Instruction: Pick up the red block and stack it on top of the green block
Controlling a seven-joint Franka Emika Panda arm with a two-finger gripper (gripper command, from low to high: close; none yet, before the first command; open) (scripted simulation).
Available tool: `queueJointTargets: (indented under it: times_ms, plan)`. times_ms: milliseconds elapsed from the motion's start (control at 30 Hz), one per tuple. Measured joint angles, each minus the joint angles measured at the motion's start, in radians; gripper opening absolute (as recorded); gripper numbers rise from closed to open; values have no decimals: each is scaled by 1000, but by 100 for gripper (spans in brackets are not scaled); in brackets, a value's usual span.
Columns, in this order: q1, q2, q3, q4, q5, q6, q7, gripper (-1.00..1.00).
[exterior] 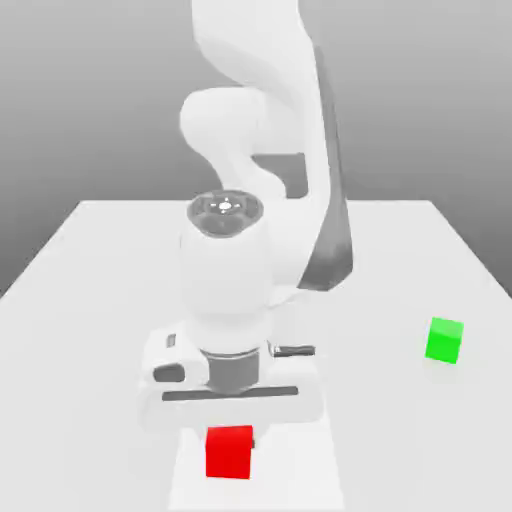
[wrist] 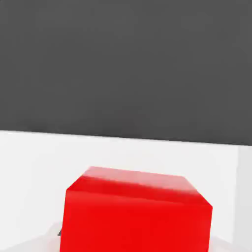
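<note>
Gripper (exterior: 232,432) is sitting low over the white table (exterior: 100,260), and we are reading its jaws as clamped together on the red block (exterior: 229,452), which is showing just beneath the hand in the exterior view. We are seeing the block resting at table level near the front edge of the surface, its front face plain and matte. In the hand view the red block (wrist: 138,216) is looming close to the camera, top face and one side visible, with white table behind it and a dark backdrop beyond. We are noting the green block (exterior: 445,340) standing on the table well apart from the red one, toward the exterior view's right and farther back. The white Panda arm (exterior: 265,120) is bending down steeply above the hand.
</note>
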Motion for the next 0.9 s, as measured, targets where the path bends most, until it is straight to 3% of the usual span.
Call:
queueJointTargets:
  times_ms: [267, 633, 833, 867, 900]
  plan:
    - [247, -139, 213, -113, 32, -26, -340, -100]
    - [631, -317, 380, -268, 93, -44, -832, -100]
    - [642, -138, 373, -273, -74, 133, -749, -100]
    - [649, -103, 355, -272, -116, 164, -719, 100]
    - [649, -103, 355, -272, -116, 164, -719, 100]
